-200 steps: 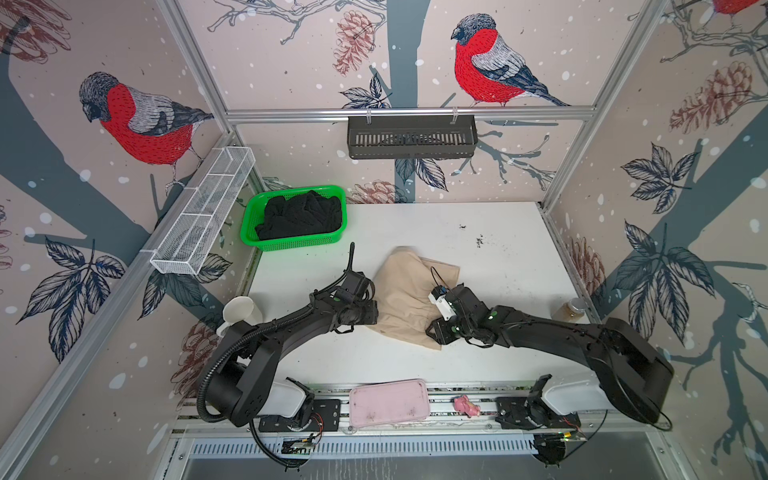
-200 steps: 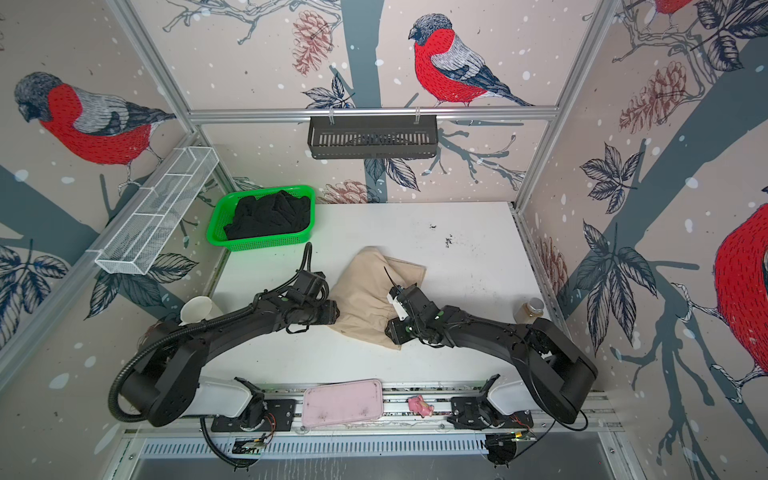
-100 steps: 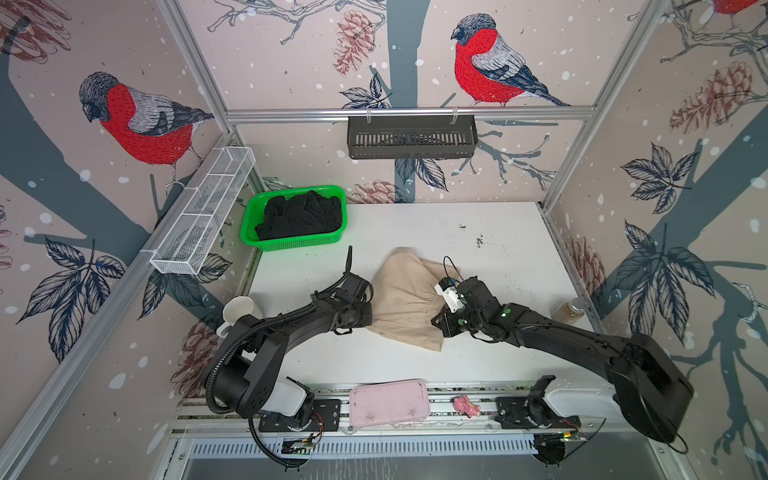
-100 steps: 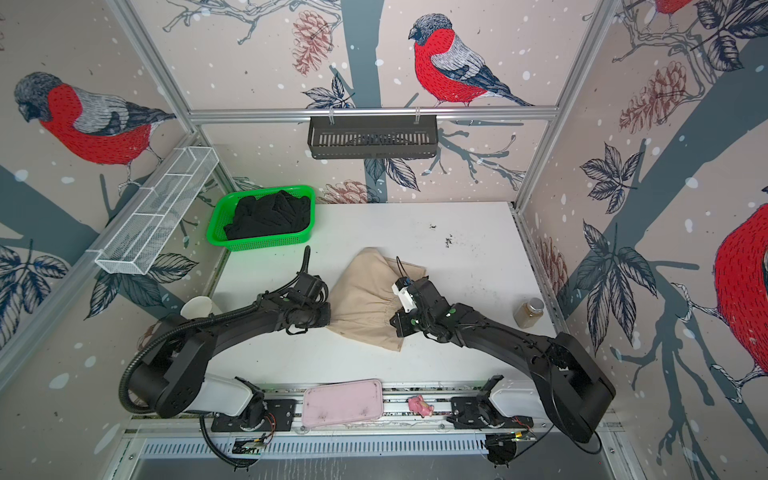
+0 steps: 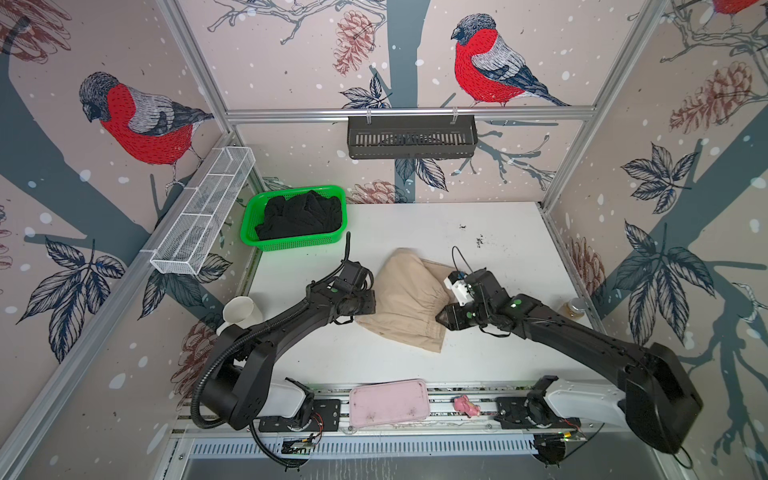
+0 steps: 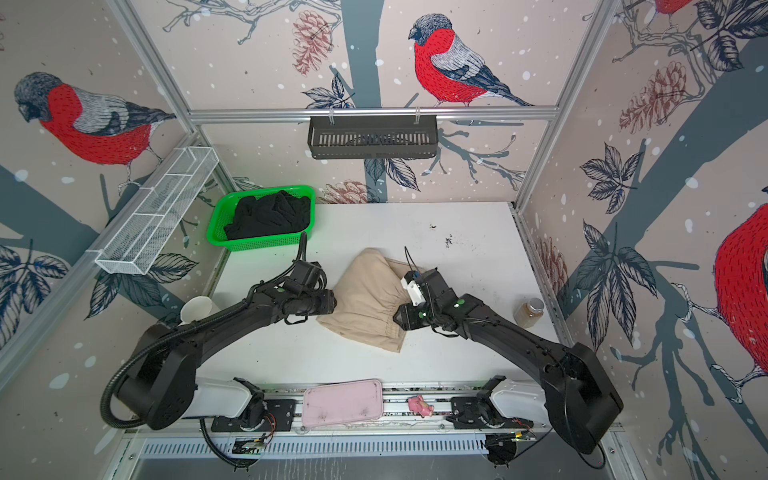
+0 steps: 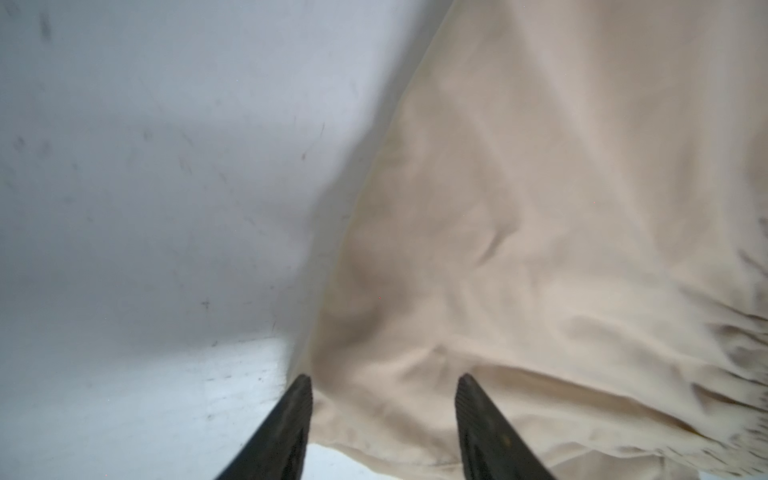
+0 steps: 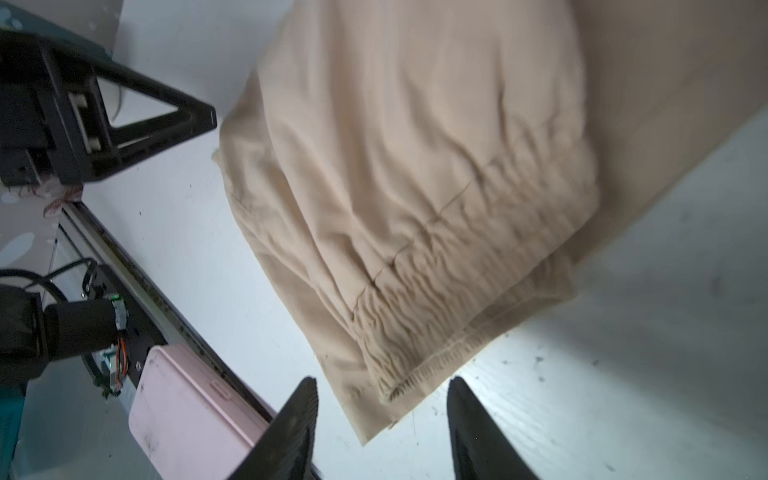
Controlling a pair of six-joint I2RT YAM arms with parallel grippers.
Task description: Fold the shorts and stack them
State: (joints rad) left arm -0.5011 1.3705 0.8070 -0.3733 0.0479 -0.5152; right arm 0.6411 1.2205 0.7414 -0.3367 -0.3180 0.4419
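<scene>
The left gripper (image 7: 382,419) shows two dark ribbed fingers (image 7: 286,432) spread apart, nothing pinched between them; one tip sits at the cloth's edge and the other over the cloth, whether touching I cannot tell. The right gripper (image 8: 380,419) is likewise parted with nothing held, its black tapered fingers (image 8: 291,432) just short of the hem corner. Between the two lies the beige soft cloth shorts (image 5: 405,301), folded into a rough wedge at the centre of both top views on the white matte worktop (image 5: 511,232), which is scuffed and speckled with dark specks. The fabric is thin, smooth and softly creased; its gathered elastic waistband (image 8: 465,257) runs as a puckered band across the folded layers, and a stitched hem shows beneath it in the right wrist view. At the upper left of both top views a bright green perforated plastic basket (image 6: 216,232) holds the black crumpled cloth shorts (image 6: 270,218), bunched in a heap. Along the lower edge of the frame, on the metal rail, rest a pale pink rounded plastic box (image 5: 388,402) and a small pink crumpled rag (image 5: 467,406). A white mug stands at the left edge of the worktop and a small amber jar (image 6: 528,311) at the right.
</scene>
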